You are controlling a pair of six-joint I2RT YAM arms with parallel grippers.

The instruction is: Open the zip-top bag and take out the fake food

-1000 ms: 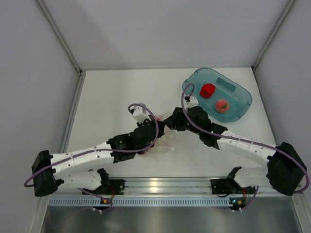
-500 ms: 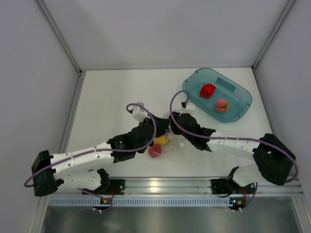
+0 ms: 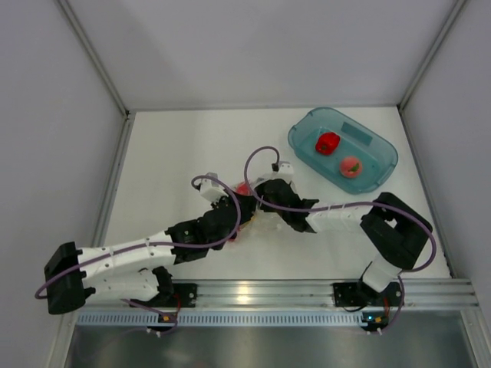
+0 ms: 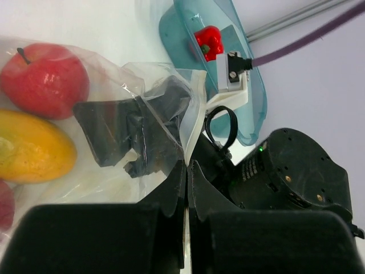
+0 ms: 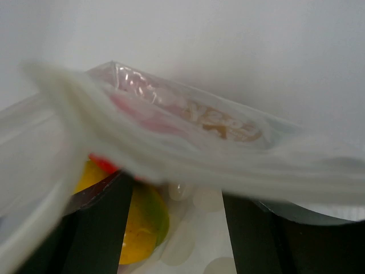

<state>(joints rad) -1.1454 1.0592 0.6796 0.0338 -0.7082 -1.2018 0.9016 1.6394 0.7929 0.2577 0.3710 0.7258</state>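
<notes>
Bag (image 4: 108,65) sits on the bench (image 3: 176,153) between the two tools, the right one reaching into it well below the left one's tips. Left tool (image 4: 187,170) is pressed together, pinching the bag's rim. Right tool (image 5: 177,205) is spread, with one finger showing dark through the film just beyond the left tool's tips. Inside the bag, left of the left tool's tips, lie a red apple (image 4: 44,80) and a yellow fruit (image 4: 31,151). Beyond the right tool, a tub (image 3: 380,153) holds a pepper (image 3: 327,142) and a peach (image 3: 350,165).
</notes>
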